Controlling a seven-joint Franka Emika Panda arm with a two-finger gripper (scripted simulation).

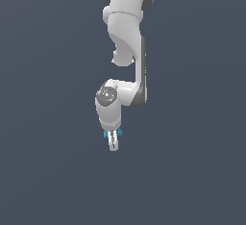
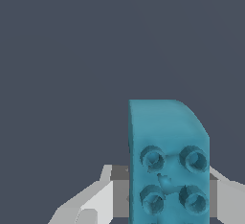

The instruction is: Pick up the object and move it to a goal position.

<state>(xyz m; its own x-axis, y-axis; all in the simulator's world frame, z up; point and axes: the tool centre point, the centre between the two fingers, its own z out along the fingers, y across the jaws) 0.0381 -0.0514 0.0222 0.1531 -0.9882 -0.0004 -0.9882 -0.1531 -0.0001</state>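
The teal-blue block (image 1: 118, 132) shows as small teal bits sticking out on both sides of my white gripper's fingers (image 1: 113, 142) in the exterior view. My gripper is shut on it and holds it in the air. In the wrist view the block (image 2: 167, 161) fills the space between the white fingers (image 2: 91, 204); its face has round studs and one rounded corner. My gripper (image 2: 165, 208) holds it at the frame's edge.
The white arm (image 1: 126, 41) hangs down from the top of the exterior view. A plain dark grey-blue surface (image 1: 48, 171) lies all around.
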